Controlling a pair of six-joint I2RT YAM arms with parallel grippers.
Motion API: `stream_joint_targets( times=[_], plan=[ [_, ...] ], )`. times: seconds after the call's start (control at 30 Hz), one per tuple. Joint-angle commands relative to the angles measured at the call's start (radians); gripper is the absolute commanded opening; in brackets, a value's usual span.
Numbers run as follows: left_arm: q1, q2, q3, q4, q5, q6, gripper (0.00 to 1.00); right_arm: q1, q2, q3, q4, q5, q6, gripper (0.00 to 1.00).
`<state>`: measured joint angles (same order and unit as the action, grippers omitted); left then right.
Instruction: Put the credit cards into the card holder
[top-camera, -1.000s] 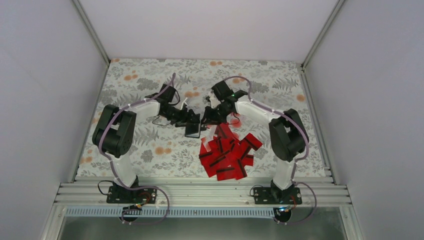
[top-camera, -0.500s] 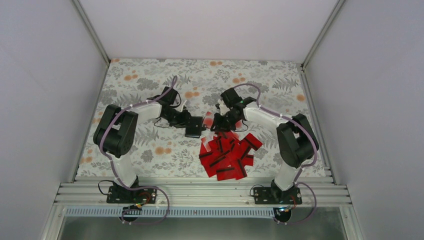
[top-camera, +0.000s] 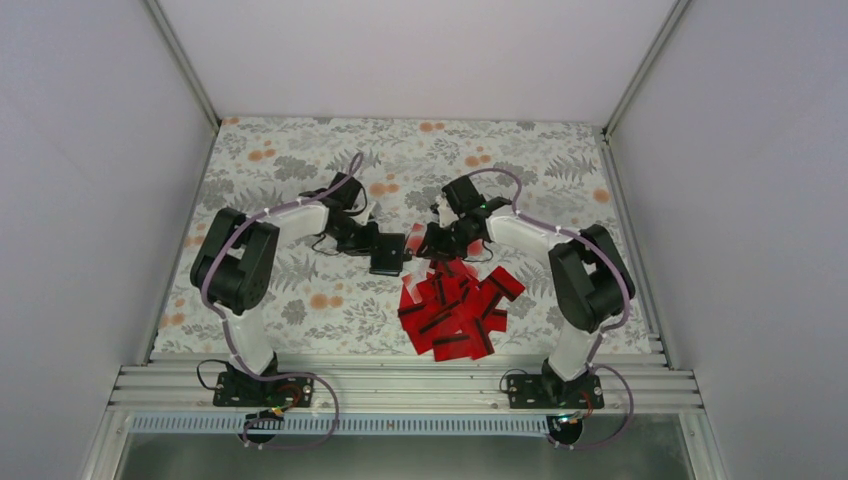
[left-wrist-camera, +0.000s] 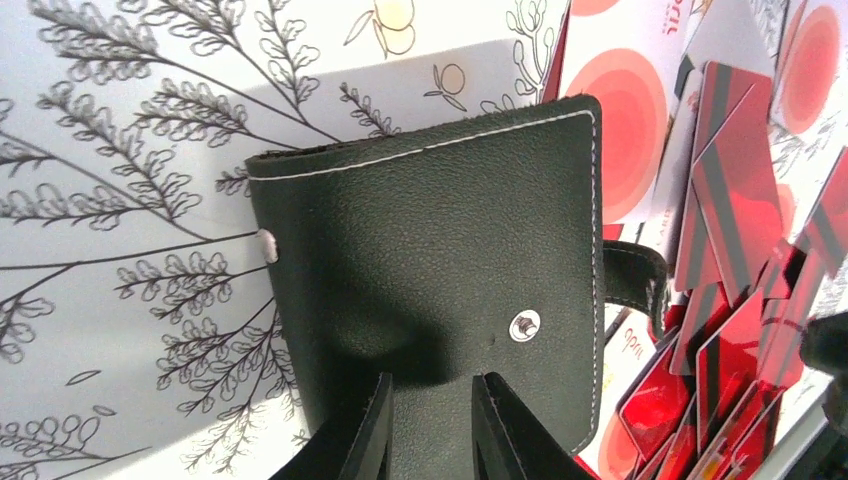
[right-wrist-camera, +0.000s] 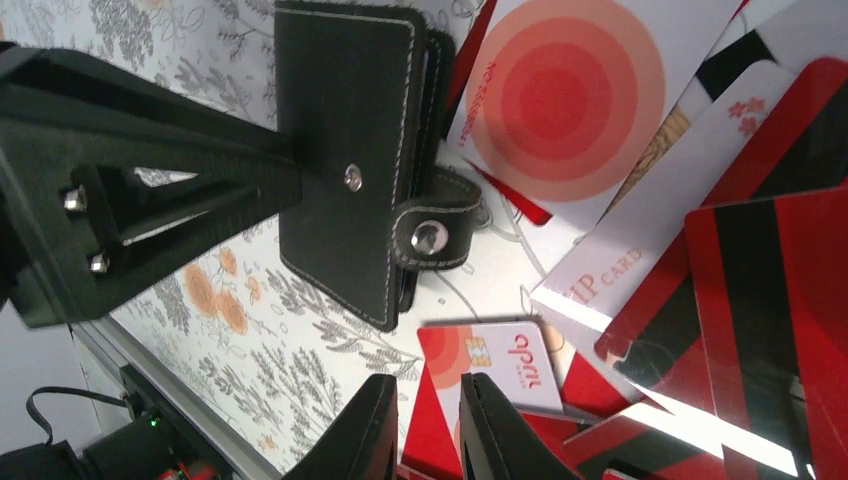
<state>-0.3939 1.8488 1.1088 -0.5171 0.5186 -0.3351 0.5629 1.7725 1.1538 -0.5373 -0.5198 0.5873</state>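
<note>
The card holder (top-camera: 386, 258) is a closed black leather wallet with a snap strap, lying on the floral cloth left of the pile. In the left wrist view the card holder (left-wrist-camera: 430, 250) fills the middle. My left gripper (left-wrist-camera: 430, 385) has its jaws drawn close on the holder's cover, with nothing between them. The credit cards (top-camera: 455, 305) form a red, black-striped heap just right of it. My right gripper (right-wrist-camera: 428, 385) hovers at the heap's top edge beside the card holder (right-wrist-camera: 340, 120). Its jaws stand a narrow gap apart, over a red-and-white chip card (right-wrist-camera: 500, 365), with nothing between them.
White cards with red circles (right-wrist-camera: 570, 100) lie mixed into the credit cards (right-wrist-camera: 760, 300). The floral cloth (top-camera: 300, 170) covers the table between white walls. An aluminium rail (top-camera: 400, 385) with both arm bases runs along the near edge.
My left gripper's jaws have narrowed onto the card holder, which lies about where it was. My right gripper moved nearer, down to the top of the pile.
</note>
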Motion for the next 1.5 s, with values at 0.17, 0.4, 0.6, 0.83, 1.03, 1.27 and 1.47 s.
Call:
stream_joint_targets(
  times=[0.17,0.4,0.6,0.83,1.03,1.27,1.47],
  plan=[
    [-0.075,0.081,0.098,-0.126,-0.200,0.064,0.27,-0.026,0.108,0.003,0.107,-0.012,0.043,0.16],
    [-0.106,0.097,0.124,-0.155,-0.236,0.080,0.28,-0.039,0.178,0.030,0.145,-0.030,0.045,0.16],
    [-0.108,0.089,0.125,-0.160,-0.227,0.106,0.28,-0.042,0.220,0.065,0.180,-0.083,0.037,0.17],
    [-0.112,0.104,0.177,-0.214,-0.274,0.121,0.28,-0.036,0.263,0.099,0.194,-0.144,0.042,0.17],
    [-0.113,0.088,0.223,-0.265,-0.327,0.130,0.34,-0.022,0.258,0.112,0.197,-0.159,0.054,0.17],
    [-0.112,0.093,0.224,-0.277,-0.360,0.141,0.40,-0.009,0.256,0.127,0.195,-0.167,0.058,0.17],
    [-0.112,0.105,0.214,-0.260,-0.328,0.146,0.40,0.007,0.268,0.145,0.195,-0.174,0.061,0.17]
  ],
)
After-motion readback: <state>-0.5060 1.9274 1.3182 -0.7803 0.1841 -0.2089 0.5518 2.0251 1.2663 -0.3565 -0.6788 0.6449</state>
